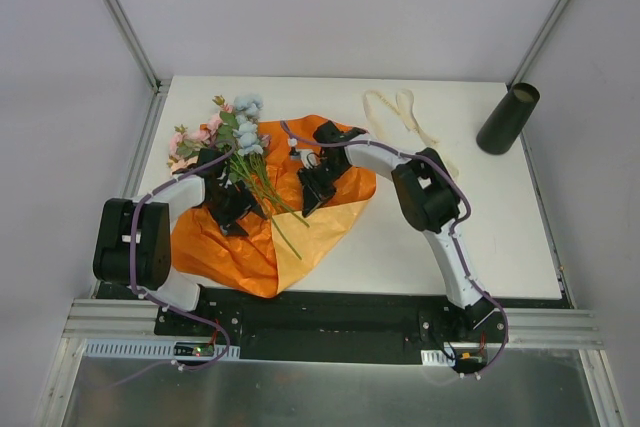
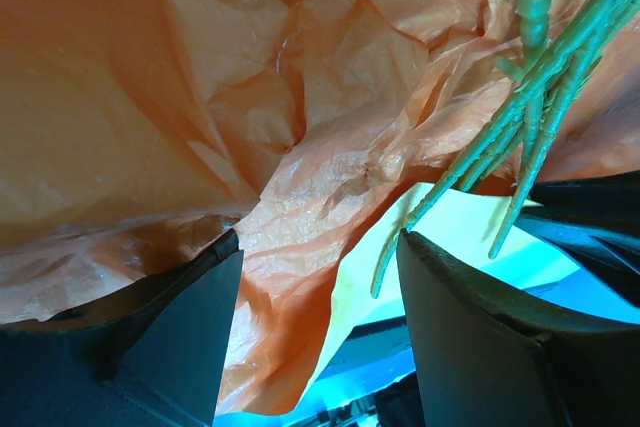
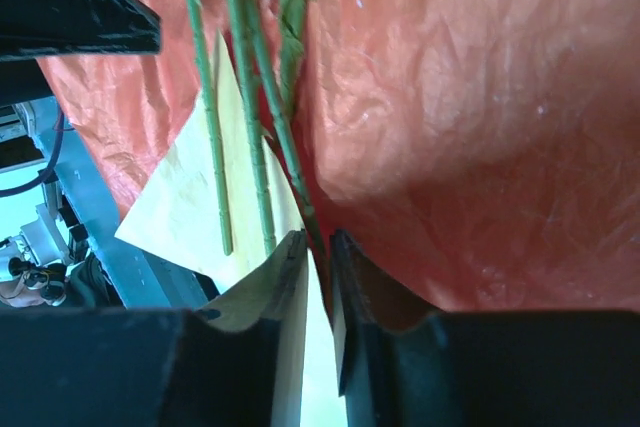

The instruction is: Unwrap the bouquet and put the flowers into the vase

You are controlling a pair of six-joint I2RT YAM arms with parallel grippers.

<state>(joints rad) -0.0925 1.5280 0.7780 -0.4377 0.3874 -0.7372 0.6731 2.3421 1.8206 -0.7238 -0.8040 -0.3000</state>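
Note:
The bouquet is undone: the orange paper lies open but crumpled, and the flowers rest on it, blooms at the back left, stems running toward the front. My left gripper is open low over the paper, with the stems by its right finger and nothing gripped. My right gripper has its jaws almost together, pinching one green stem along with an edge of the paper. The vase stands at the back right, away from both grippers.
A cream ribbon lies loose on the white table between the paper and the vase. The table's metal frame posts rise at the back corners. Both arm bases sit at the near edge.

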